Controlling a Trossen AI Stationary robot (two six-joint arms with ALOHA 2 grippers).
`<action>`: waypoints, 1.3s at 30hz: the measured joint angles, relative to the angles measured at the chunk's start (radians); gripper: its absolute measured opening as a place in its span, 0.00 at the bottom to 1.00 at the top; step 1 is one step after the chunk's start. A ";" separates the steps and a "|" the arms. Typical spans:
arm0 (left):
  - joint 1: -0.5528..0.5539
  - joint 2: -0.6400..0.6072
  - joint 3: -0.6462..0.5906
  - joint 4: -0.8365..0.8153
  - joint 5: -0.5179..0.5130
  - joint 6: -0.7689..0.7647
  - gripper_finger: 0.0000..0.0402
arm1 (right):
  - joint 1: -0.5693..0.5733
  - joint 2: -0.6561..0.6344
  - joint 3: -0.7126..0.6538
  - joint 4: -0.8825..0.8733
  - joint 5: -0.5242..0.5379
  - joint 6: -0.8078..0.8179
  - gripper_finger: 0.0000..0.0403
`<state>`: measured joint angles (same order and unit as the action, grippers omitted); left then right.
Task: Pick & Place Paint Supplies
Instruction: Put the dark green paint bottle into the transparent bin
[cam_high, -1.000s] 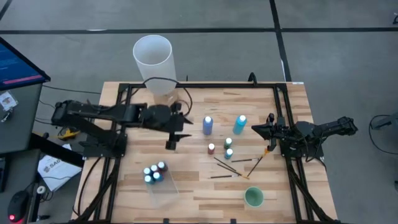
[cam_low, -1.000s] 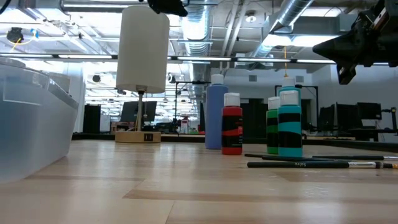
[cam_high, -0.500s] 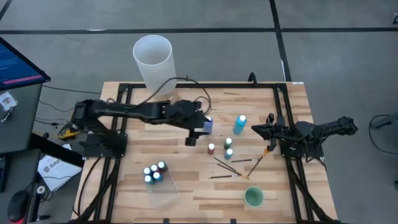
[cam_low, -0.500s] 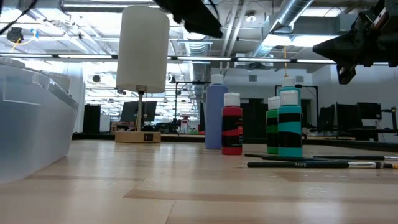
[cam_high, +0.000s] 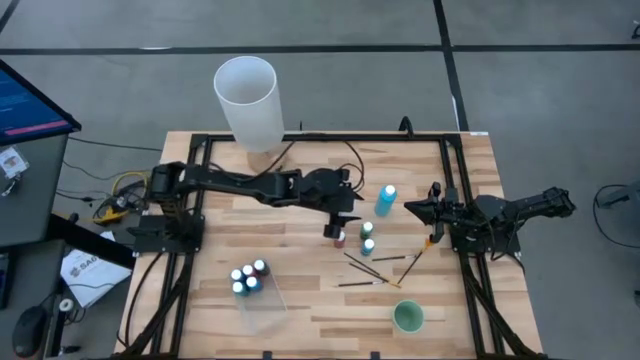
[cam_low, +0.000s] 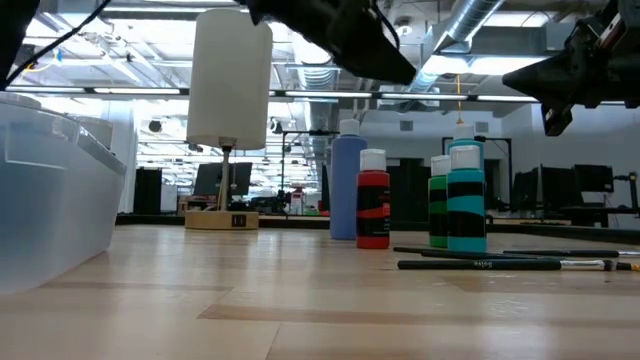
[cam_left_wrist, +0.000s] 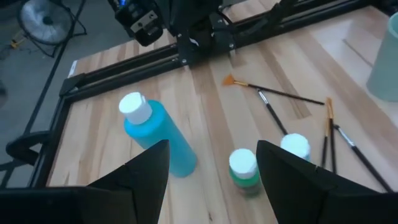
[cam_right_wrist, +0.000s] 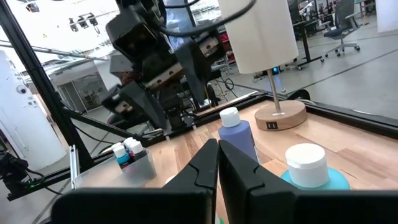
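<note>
Left pincer (cam_high: 333, 231), fingers spread and empty, hangs over red bottle (cam_high: 340, 238), green bottle (cam_left_wrist: 243, 169) just beside.

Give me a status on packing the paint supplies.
Done: five small bottles sit in the clear bin. In hand: nothing; the left gripper hovers open by the red bottle. Left: red bottle, tall blue bottle, light blue bottle, green bottle, teal bottle, brushes. The right gripper waits shut at the table's right.
</note>
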<state>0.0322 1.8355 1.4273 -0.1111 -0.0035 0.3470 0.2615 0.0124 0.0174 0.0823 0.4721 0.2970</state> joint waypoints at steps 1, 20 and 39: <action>0.000 0.013 0.000 0.019 0.000 0.001 0.57 | 0.000 0.000 0.000 0.000 0.000 0.000 0.02; 0.000 0.169 0.001 0.175 0.077 -0.011 0.57 | 0.000 0.000 0.000 0.000 0.000 0.000 0.02; -0.005 0.212 0.000 0.207 0.124 -0.011 0.57 | 0.000 0.000 0.000 0.001 0.000 0.000 0.02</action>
<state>0.0269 2.0478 1.4274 0.0959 0.1209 0.3362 0.2615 0.0124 0.0174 0.0830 0.4717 0.2970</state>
